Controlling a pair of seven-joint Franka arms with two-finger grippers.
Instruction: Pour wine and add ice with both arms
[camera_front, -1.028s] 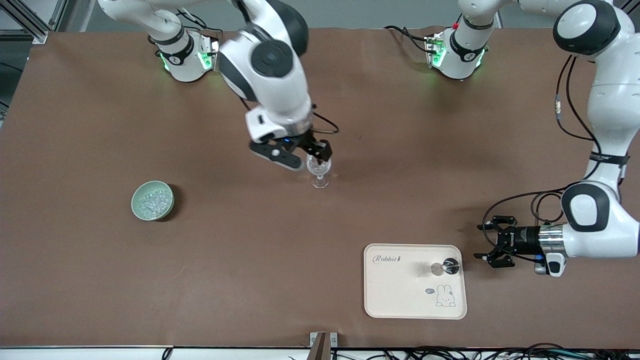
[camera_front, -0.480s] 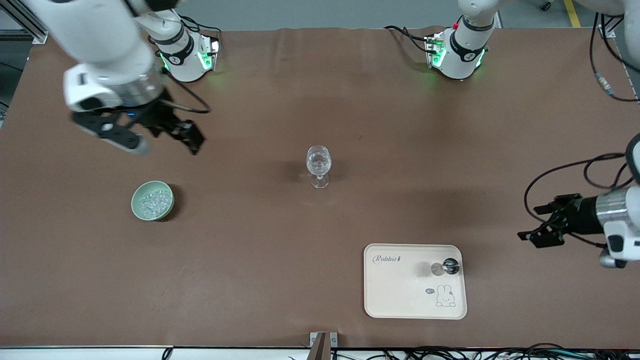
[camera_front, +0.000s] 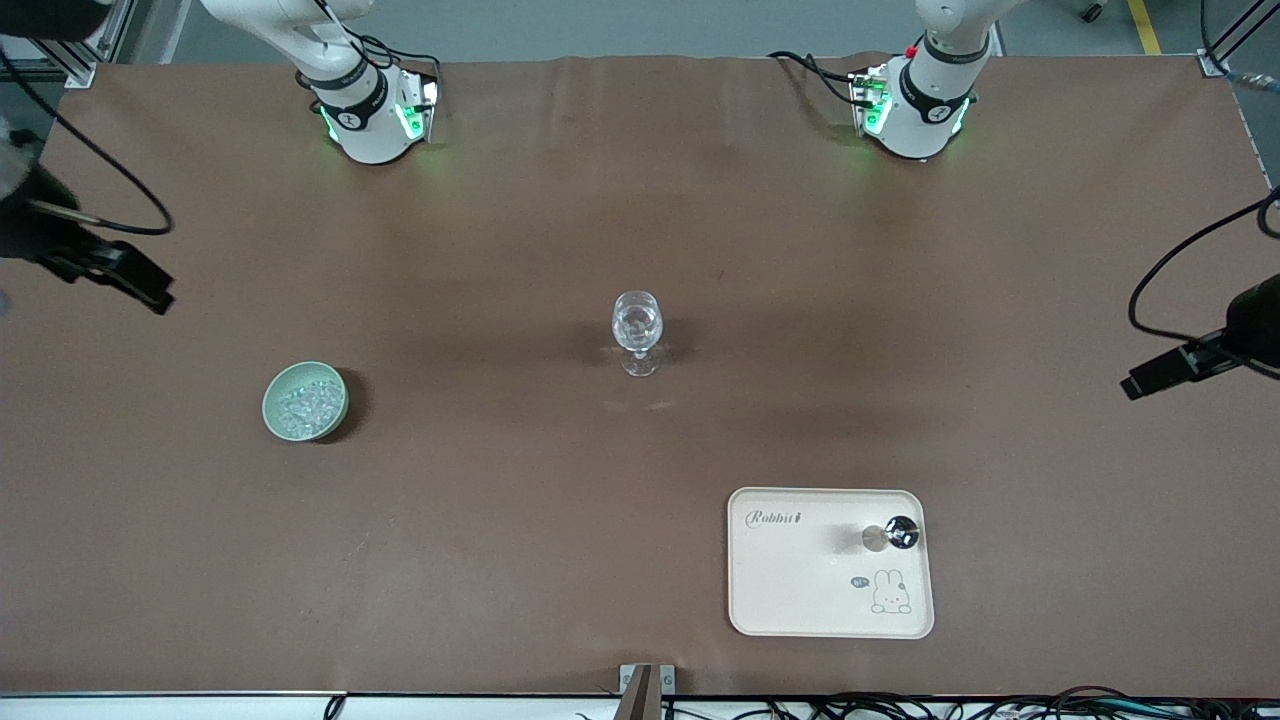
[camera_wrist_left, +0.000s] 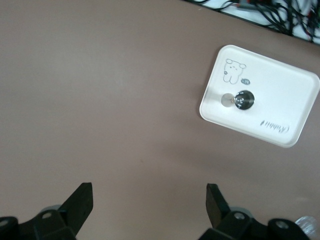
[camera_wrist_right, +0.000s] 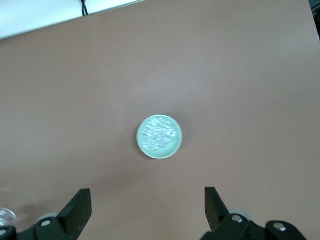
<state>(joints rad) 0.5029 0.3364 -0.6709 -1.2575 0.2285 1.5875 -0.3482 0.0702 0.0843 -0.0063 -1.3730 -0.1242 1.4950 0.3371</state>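
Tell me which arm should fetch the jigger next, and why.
Left. The left gripper, fingers open and empty, hangs at the table end where the tray holds the jigger. The right gripper, also open, is over the opposite end, near the ice.
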